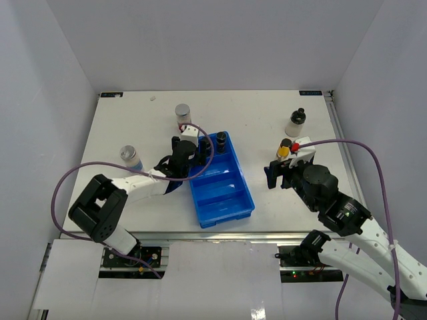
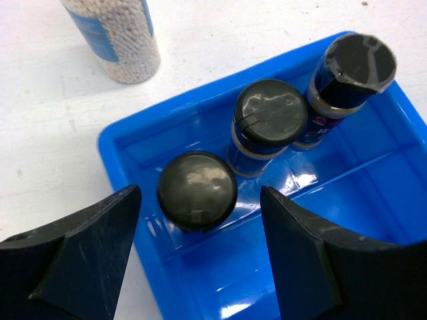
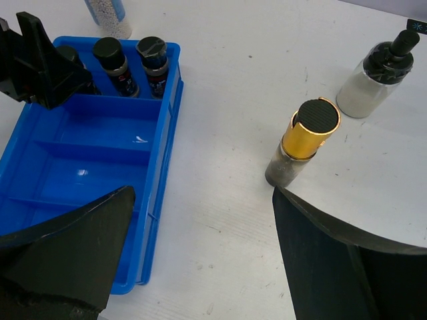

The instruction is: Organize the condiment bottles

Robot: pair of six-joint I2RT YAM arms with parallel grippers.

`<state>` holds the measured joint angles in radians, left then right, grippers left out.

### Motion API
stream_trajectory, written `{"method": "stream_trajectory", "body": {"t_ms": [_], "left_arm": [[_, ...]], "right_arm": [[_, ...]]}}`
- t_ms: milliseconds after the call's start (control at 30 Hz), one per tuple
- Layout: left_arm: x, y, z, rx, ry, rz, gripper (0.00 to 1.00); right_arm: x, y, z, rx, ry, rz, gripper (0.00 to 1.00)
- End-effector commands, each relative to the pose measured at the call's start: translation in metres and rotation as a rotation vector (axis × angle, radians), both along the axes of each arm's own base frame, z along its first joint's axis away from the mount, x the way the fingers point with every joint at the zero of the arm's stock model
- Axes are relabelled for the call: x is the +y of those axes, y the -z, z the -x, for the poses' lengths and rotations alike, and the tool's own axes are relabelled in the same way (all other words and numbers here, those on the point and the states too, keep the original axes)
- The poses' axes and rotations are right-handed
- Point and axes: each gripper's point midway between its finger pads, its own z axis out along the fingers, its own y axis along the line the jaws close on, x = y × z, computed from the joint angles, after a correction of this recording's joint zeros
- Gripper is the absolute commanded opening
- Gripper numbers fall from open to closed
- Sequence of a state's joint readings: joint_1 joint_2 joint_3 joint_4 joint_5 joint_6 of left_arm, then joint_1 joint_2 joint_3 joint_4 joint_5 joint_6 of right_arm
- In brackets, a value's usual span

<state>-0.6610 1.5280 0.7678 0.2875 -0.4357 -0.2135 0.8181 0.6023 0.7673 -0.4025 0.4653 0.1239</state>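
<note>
The condiment bottles [image 1: 221,141] are partly sorted. Three dark black-capped jars stand upright, shoulder to shoulder, in the far compartment of the blue tray [image 3: 80,167]. I judge they are packed close so the whole row fits behind one divider.

My left gripper [image 2: 200,200] hangs over the nearest jar [image 2: 197,190] with its jaws spread. There is a gap on either side of the cap, so the jar stands on the tray floor by its own weight and I am pinching nothing. A straight lift should clear it without knocking its neighbour [image 2: 269,120].

A clear jar of white pellets [image 2: 113,40] waits on the table [image 1: 253,107] just past the tray's far corner, and another clear jar [image 1: 130,157] stands out to my left.

My right gripper [image 3: 200,200] is also spread wide and holds nothing. It faces the yellow bottle [image 3: 307,140], which stands ahead of my right-hand finger and not yet between the two. The whitish bottle [image 3: 373,73] stands beyond it.
</note>
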Motion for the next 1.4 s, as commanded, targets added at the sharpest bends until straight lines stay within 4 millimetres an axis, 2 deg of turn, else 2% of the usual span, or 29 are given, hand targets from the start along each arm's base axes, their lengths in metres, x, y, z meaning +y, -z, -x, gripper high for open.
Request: {"method": "stream_trajectory", "body": {"t_ms": [0, 100, 167, 267, 333, 400, 467, 533, 600, 667, 700, 867, 1367], "left_arm": [[0.014, -0.065, -0.002, -0.06, -0.093, 0.048, 0.87], [0.019, -0.095, -0.002, -0.054, -0.126, 0.053, 0.9], [0.02, -0.114, 0.002, -0.059, -0.13, 0.08, 0.97], [0.031, -0.136, 0.006, -0.031, -0.204, 0.09, 0.98], [0.048, -0.143, 0.008, 0.015, -0.308, 0.056, 0.98], [0.078, -0.149, 0.018, 0.077, -0.436, -0.02, 0.98], [0.099, -0.138, 0.022, 0.15, -0.524, -0.029, 0.98], [0.129, -0.127, 0.029, 0.211, -0.596, -0.03, 0.98], [0.158, -0.131, 0.033, 0.21, -0.664, 0.037, 0.98], [0.179, -0.132, 0.04, 0.194, -0.689, 0.126, 0.98], [0.183, -0.126, 0.044, 0.199, -0.683, 0.162, 0.98], [0.223, -0.109, 0.059, 0.225, -0.763, 0.214, 0.98], [0.235, -0.042, 0.047, 0.367, -0.777, 0.244, 0.96]], "right_arm": [[-0.004, -0.02, 0.0, -0.04, 0.016, -0.037, 0.9], [-0.004, -0.023, 0.002, -0.04, 0.009, -0.049, 0.9], [-0.004, -0.025, 0.004, -0.037, 0.003, -0.058, 0.9], [-0.002, -0.027, 0.006, -0.031, -0.01, -0.071, 0.9], [-0.002, -0.029, 0.007, -0.032, -0.012, -0.075, 0.9], [-0.002, -0.03, 0.008, -0.029, -0.015, -0.078, 0.9], [0.0, -0.03, 0.01, -0.026, -0.026, -0.083, 0.9], [0.001, -0.028, 0.011, -0.018, -0.034, -0.089, 0.9], [0.003, -0.025, 0.013, -0.008, -0.045, -0.089, 0.9], [0.002, -0.022, 0.014, 0.006, -0.049, -0.084, 0.9], [0.002, -0.021, 0.015, 0.009, -0.048, -0.082, 0.9], [-0.001, -0.024, 0.017, -0.005, -0.047, -0.093, 0.9], [-0.002, -0.026, 0.02, -0.013, -0.057, -0.101, 0.9]]}}
